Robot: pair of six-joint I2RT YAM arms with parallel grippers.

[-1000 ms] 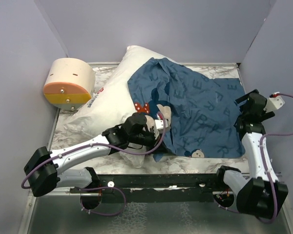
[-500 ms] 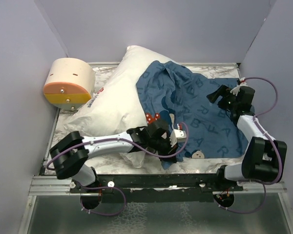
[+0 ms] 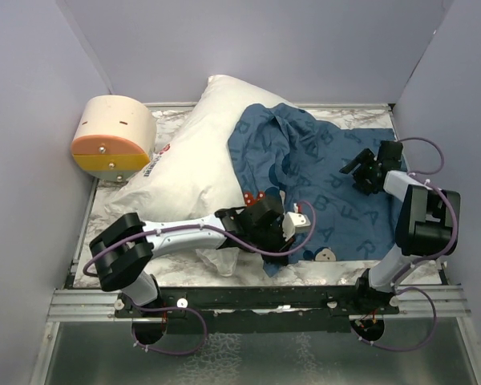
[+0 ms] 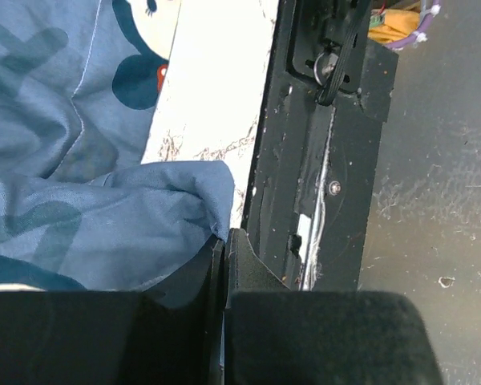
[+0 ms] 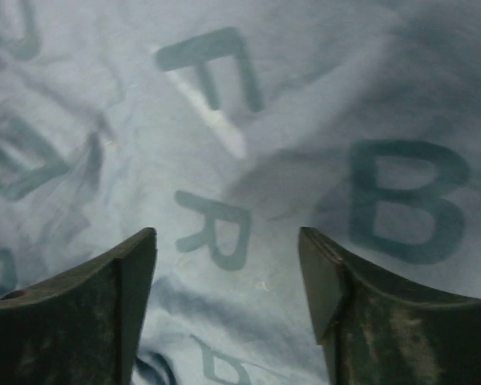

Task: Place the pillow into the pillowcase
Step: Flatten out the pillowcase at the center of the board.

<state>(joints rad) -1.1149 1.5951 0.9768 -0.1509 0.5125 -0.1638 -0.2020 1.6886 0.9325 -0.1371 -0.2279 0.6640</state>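
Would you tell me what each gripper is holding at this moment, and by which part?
The left gripper is shut on the pillowcase, pinching a fold at its near edge. The right gripper is open above the pillowcase and holds nothing.

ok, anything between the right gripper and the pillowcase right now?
Nothing visible. The right gripper has its jaws open directly over the pillowcase, and its wrist view shows only printed blue cloth in the gap. The left gripper is shut on a fold of the same fabric, well clear of the right one.
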